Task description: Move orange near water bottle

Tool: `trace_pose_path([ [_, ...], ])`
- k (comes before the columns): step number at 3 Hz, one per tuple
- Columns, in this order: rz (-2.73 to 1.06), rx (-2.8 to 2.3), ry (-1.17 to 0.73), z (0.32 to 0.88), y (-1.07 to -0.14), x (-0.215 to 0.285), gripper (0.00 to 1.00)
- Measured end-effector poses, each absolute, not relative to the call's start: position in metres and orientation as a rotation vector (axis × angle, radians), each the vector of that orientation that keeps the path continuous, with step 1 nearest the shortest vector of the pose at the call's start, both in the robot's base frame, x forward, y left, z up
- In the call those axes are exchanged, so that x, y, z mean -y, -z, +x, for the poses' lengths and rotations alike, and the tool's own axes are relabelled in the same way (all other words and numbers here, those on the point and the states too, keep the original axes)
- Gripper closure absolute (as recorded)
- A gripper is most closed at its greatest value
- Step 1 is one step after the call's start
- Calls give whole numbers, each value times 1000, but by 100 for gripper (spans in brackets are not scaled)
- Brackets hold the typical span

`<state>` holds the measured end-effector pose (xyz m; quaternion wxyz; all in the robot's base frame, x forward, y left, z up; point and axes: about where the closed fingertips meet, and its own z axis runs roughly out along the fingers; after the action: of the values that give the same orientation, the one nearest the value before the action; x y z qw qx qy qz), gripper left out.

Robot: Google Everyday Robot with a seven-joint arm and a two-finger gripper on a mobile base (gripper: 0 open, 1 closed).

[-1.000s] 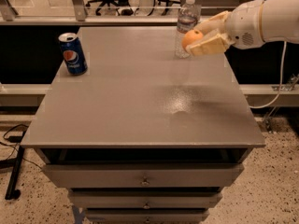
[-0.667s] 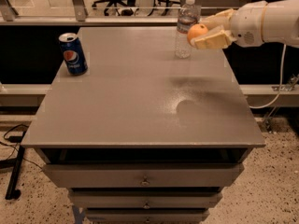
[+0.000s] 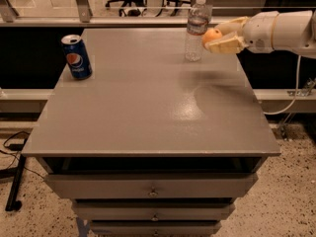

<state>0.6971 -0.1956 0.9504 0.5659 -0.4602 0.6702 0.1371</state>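
The orange (image 3: 212,35) is held in my gripper (image 3: 215,35), in the air just right of the water bottle (image 3: 197,28). The bottle is clear plastic with a white cap and stands upright near the far edge of the grey table (image 3: 148,112). My gripper comes in from the right on a white arm (image 3: 281,31), and its cream fingers (image 3: 228,45) are shut on the orange above the table's far right part. The orange sits level with the bottle's lower half and nearly touches it in the picture.
A blue Pepsi can (image 3: 77,57) stands upright at the table's far left. The table has drawers (image 3: 153,186) below its front edge. A cable (image 3: 296,88) hangs at the right. Office chairs stand behind a rail at the back.
My gripper with the orange has sunk a little and drawn slightly right, from in front of the bottle to just beside its lower half. The bottle and can have not moved.
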Motion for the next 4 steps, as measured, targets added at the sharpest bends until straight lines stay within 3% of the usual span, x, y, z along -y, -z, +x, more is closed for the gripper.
trace_pose_path([
  [2, -1018, -1648, -323, 729, -907, 221, 100],
  [4, -1004, -1681, -372, 747, -880, 214, 97],
])
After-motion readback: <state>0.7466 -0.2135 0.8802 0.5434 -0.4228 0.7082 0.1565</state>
